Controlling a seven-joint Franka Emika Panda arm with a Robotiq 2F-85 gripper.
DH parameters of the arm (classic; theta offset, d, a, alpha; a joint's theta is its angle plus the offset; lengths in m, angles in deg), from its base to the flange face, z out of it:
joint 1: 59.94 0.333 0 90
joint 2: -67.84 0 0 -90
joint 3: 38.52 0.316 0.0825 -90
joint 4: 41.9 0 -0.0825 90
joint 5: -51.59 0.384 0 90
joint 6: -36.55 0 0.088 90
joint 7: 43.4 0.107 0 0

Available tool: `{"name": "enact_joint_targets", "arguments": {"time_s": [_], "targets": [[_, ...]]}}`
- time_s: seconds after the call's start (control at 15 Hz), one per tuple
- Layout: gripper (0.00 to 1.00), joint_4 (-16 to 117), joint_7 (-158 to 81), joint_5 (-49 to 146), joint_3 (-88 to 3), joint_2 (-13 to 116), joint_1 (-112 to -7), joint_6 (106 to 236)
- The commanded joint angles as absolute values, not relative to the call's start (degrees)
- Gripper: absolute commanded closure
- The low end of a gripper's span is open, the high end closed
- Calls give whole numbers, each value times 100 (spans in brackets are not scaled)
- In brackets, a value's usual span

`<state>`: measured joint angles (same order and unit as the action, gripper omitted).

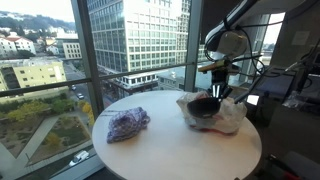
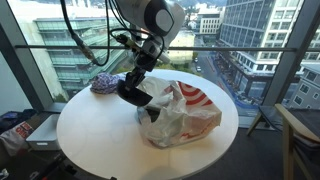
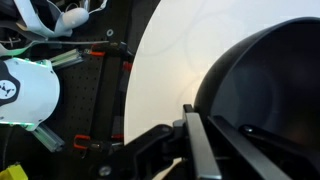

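My gripper (image 2: 136, 84) is shut on the rim of a black bowl (image 2: 131, 95) and holds it well above the round white table (image 2: 100, 140), at the mouth of a crumpled white and red plastic bag (image 2: 183, 113). In an exterior view the gripper (image 1: 216, 90) holds the bowl (image 1: 205, 105) at the mouth of the bag (image 1: 226, 116). In the wrist view a finger (image 3: 200, 140) clamps the bowl's edge (image 3: 265, 90) over the tabletop (image 3: 165, 70). A purple cloth (image 1: 128, 124) lies on the table apart from the bag; it also shows in an exterior view (image 2: 104, 84).
Tall glass windows (image 1: 60, 60) stand close behind the table. A chair (image 2: 300, 140) stands beside the table. A white rounded object (image 3: 25, 92) and cables lie on the dark floor beyond the table edge.
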<state>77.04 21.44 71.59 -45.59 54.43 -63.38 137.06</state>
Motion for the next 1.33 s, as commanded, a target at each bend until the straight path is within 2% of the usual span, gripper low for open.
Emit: {"name": "enact_joint_targets", "arguments": {"time_s": [0.0,0.6,1.27], "targets": [[95,7993,2296,7269,-4712,5854,-6504,13759],[95,7803,2288,7736,-4724,5121,-6612,14260],[95,8114,2811,7546,-4822,4861,-6501,16319]]}}
